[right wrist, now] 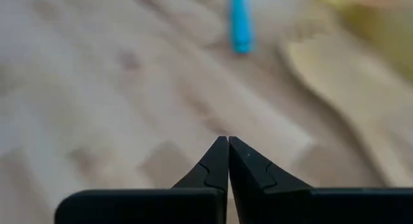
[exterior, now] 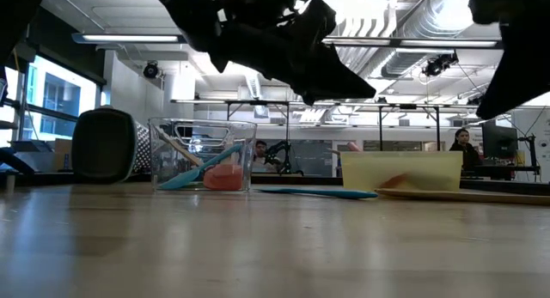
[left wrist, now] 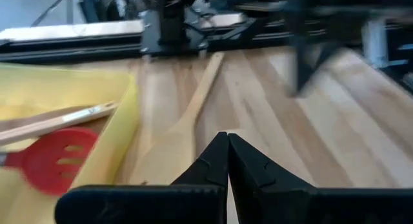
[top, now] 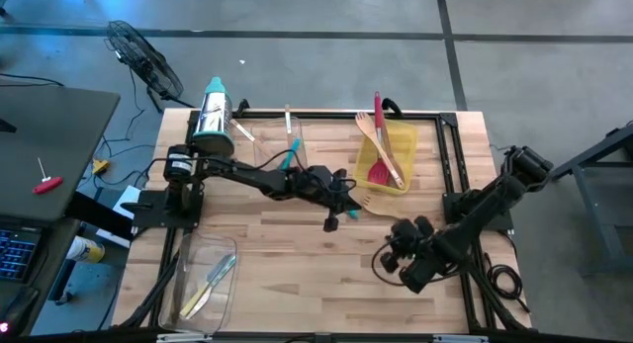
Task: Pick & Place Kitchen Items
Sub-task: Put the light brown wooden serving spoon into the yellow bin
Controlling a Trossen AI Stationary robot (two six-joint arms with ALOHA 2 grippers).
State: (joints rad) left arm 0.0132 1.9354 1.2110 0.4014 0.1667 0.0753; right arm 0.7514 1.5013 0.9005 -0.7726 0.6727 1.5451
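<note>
My left gripper (top: 348, 192) (left wrist: 228, 139) is shut and hovers mid-table, just left of a pale wooden fork (top: 381, 205) (left wrist: 184, 121) that lies flat beside the yellow bin (top: 407, 137). A blue utensil (top: 331, 222) (exterior: 314, 192) lies on the table just near of that gripper. My right gripper (top: 398, 234) (right wrist: 228, 142) is shut and empty, near of the fork, facing the blue handle (right wrist: 240, 24). In the yellow bin rest a red slotted spatula (top: 378, 170) (left wrist: 55, 159) and a wooden fork (top: 371, 126).
A clear bin (top: 277, 145) (exterior: 202, 165) at the far middle holds a blue spatula and other utensils. Another clear bin (top: 208, 284) at the near left corner holds yellow-green utensils. A steel grater (top: 213, 116) with a teal top lies on its side at the far left.
</note>
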